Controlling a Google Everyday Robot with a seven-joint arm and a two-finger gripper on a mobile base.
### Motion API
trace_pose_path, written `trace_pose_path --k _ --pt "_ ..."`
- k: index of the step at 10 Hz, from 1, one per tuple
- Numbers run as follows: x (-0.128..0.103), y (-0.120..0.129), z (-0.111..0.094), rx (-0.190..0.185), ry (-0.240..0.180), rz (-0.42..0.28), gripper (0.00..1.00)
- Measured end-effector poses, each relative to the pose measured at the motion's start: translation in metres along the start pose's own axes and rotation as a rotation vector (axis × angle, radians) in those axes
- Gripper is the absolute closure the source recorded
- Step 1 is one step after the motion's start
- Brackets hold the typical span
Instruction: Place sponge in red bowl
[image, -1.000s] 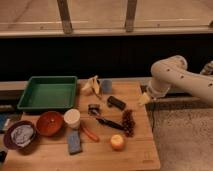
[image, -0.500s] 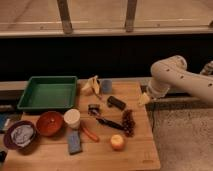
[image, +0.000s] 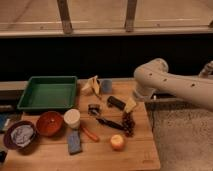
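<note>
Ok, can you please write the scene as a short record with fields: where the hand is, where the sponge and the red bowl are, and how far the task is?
hand: open, holding nothing, over the right part of the wooden board, beside the black block
sponge: lying flat near the board's front edge, just in front of the white cup
red bowl: on the board's left side, between the white cup and the purple bowl
task state: sponge not yet in the bowl; hand far from it

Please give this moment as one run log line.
hand: open, empty, far right of sponge | sponge: flat, in front of white cup | red bowl: no sponge inside | stage: before grasp
</note>
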Motion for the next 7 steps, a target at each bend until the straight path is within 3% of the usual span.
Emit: trace_pose_path --k 3,4,7 --pt "-0.009 0.081 0.005 -0.056 0.000 -0.153 0.20" --pt "-0.008 0.094 0.005 -0.066 -0.003 -0.185 0.20" --pt "-0.008 0.095 0.005 -0.065 -0.004 -0.191 0.20"
